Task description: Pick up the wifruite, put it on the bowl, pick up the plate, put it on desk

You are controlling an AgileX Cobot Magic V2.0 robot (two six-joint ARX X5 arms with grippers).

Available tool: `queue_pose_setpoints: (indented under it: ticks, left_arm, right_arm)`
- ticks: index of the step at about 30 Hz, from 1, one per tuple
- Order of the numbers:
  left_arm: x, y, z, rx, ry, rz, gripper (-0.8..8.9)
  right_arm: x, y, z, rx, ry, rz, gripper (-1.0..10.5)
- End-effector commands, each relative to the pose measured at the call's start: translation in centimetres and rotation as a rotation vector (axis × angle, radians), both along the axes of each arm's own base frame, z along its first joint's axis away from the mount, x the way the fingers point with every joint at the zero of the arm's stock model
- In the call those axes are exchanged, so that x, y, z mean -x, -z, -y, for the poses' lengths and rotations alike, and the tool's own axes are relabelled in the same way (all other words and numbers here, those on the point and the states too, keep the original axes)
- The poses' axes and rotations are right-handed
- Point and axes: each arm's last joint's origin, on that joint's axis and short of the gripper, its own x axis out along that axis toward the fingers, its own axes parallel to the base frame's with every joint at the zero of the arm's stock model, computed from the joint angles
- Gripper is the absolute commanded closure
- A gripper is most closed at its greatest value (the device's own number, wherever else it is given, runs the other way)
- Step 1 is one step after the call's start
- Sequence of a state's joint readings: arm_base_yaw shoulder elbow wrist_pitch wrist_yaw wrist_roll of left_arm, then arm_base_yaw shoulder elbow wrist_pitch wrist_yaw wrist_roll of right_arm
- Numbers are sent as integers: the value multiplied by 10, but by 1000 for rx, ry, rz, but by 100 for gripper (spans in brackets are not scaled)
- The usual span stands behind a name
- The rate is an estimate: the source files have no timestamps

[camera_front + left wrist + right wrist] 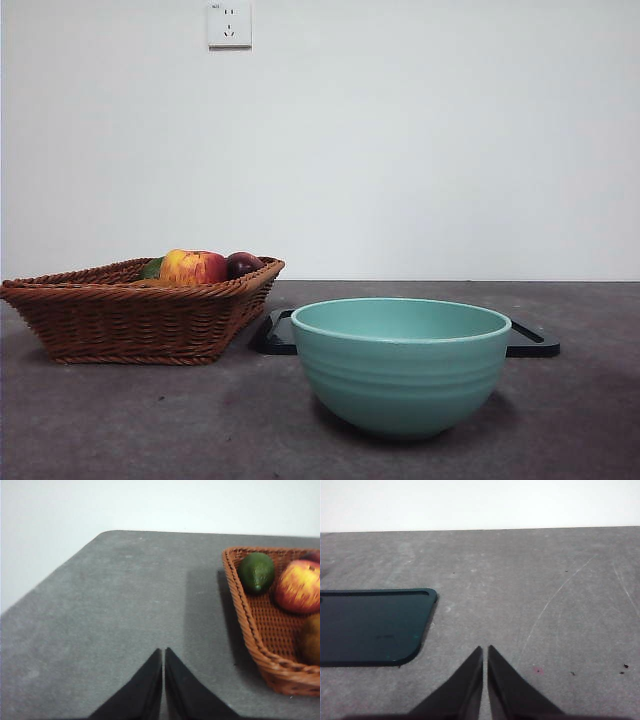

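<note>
1. Looking level across the table (120, 420) in the front view, the teal-green bowl (402, 365) stands nearest, upright, and nothing shows above its rim. Behind it a flat dark plate (530, 343) lies on the table, its ends showing on either side of the bowl. To the left stands a brown wicker basket (130, 320), just beside the plate's near end. Above the basket's rim show a red-yellow apple (192, 267), a dark purple fruit (243, 264) touching it, and a sliver of a green fruit (151, 268). A wall socket (229, 24) sits high on the white wall. Neither arm appears in this view.

2. In the left wrist view, the left gripper (163, 652) hangs over bare table with its black jaws pressed together, holding nothing. The basket (250, 625) lies near it, apart from the jaws. Inside the basket lie the green fruit (256, 572), the apple (299, 586) beside it, and the dull-brown wifruite (311, 639) at the picture's edge, resting on the basket's woven floor near the corner closest to the gripper.

3. In the right wrist view, the right gripper (485, 650) is likewise closed and empty over bare table (545, 580). The dark plate (370, 627) lies flat on the table to one side, its rounded corner near the jaws but not touching them.
</note>
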State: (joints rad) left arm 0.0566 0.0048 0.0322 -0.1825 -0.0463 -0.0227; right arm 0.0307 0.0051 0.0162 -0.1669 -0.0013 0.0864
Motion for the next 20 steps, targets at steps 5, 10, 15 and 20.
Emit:
queue_pose_setpoints:
  ticks: [5,10,15,20]
  left_arm:
    - [-1,7,0,103,-18,-12,806]
    - [-1,7,0,244,-41,3,806]
    - [0,0,0,352,-56,34,806]
    - [3,-16,1,365,-5,65,805]
  right_arm:
    - [0,1,0,-77,10,3,941]
    - [0,0,-1,-116,-8,1,941]
    - [1,-5,-1,-149,-5,17,941]
    - [4,-22,-1,-167,-7,65,941]
